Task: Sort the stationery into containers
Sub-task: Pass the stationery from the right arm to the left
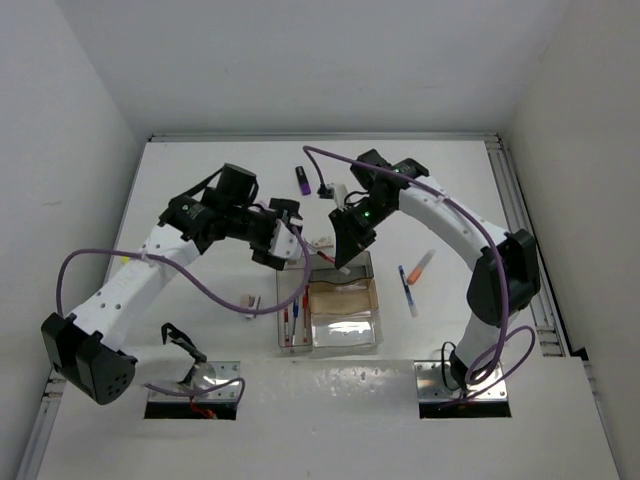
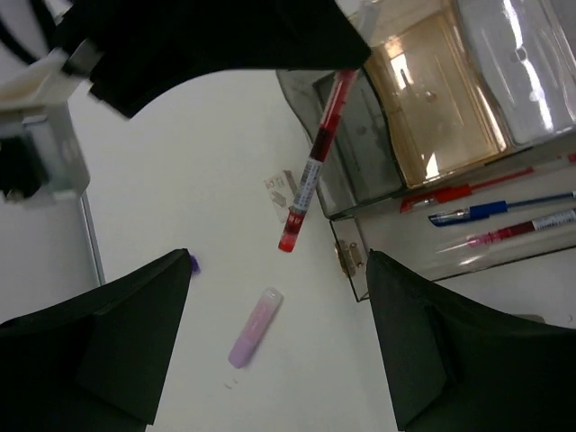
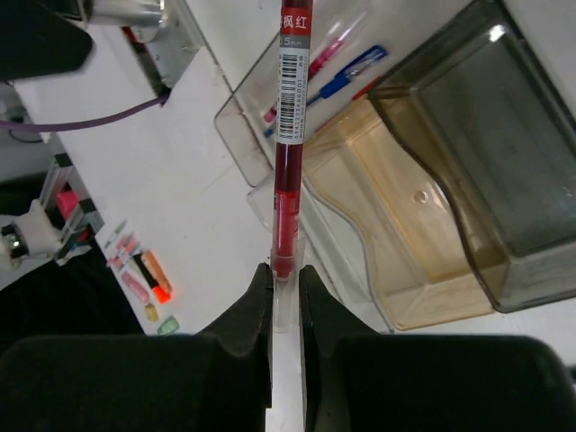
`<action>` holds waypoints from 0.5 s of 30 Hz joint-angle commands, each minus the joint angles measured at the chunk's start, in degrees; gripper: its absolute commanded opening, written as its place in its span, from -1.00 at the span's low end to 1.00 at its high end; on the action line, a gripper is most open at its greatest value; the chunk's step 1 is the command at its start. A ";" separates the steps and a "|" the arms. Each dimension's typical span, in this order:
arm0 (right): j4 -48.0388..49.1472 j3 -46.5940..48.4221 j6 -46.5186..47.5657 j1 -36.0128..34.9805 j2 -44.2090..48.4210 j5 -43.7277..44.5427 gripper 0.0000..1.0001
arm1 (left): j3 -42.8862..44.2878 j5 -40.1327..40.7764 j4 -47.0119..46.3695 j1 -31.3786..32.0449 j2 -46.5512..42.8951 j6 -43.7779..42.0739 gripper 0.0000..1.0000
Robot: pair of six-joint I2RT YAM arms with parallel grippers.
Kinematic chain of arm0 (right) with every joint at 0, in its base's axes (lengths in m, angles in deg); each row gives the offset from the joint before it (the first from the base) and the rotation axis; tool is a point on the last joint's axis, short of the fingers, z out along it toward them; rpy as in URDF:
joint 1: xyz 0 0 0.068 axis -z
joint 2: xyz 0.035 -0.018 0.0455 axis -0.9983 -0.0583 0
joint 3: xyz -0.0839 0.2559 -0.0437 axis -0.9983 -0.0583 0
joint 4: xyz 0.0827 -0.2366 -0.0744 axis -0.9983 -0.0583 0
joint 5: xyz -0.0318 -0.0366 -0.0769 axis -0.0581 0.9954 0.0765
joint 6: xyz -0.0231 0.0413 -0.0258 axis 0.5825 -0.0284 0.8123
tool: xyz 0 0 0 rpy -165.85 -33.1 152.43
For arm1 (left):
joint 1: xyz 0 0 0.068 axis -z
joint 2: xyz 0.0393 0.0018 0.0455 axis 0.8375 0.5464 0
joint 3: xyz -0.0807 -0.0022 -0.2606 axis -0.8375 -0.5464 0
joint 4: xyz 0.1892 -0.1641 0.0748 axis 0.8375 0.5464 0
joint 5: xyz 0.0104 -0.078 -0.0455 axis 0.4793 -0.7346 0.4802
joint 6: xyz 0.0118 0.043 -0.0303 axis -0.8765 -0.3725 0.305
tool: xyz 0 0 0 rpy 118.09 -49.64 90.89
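The right end effector (image 3: 285, 281) is clenched on the clear end of a red pen (image 3: 290, 135). The pen's white label carries a barcode below a red band of Chinese characters. It hangs tilted by the corner of the grey tray (image 3: 504, 180), next to the amber tray (image 3: 378, 207). The left end effector (image 2: 277, 270) is released and empty above the desk (image 2: 180, 180). The long tray (image 2: 405, 265) holds red and blue pens (image 2: 477, 213), and a pink highlighter (image 2: 255, 327) lies outside it.
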 commanded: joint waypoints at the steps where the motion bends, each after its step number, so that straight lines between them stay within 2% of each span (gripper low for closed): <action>1: -0.80 0.65 0.08 -0.77 2.35 -5.32 -1.00 | 0.66 5.06 4.28 5.07 -2.40 -9.46 0.69; 8: -1.59 1.09 0.08 -1.65 3.32 -8.13 -1.00 | -1.53 9.11 2.97 11.93 -1.44 -7.71 0.50; 15: -2.20 1.36 0.08 -2.26 4.55 -10.85 -1.00 | -2.94 12.37 -0.63 13.86 0.05 -4.63 0.43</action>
